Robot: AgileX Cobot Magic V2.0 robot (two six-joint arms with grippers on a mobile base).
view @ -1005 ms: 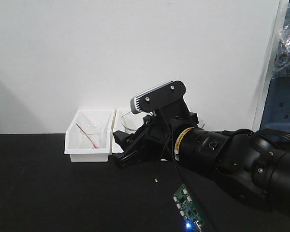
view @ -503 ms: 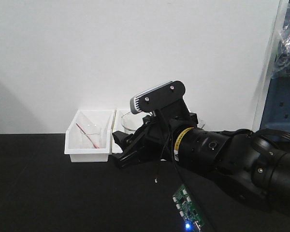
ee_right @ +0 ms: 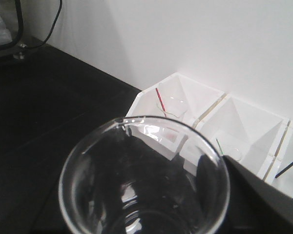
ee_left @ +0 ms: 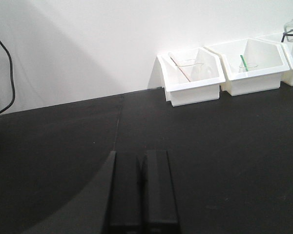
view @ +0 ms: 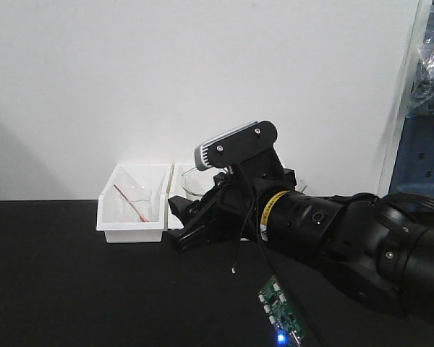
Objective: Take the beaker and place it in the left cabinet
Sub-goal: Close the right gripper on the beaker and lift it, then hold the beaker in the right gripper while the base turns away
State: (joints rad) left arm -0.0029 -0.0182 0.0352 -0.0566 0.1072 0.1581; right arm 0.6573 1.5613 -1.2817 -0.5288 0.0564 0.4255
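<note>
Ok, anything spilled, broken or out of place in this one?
Nothing spilled or broken. The beaker looks intact and empty between the fingers of the right gripper; the white bins sit in a row against the wall. Only oddity: a thin loose wire dangles from the right arm.

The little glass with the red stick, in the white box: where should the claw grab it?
Probably from above, pinching the little glass across its round wall near the rim. It stands upright in the white box, whose tall sides block a sideways reach. The red stick leans on the rim, so pinch away from it.
</note>
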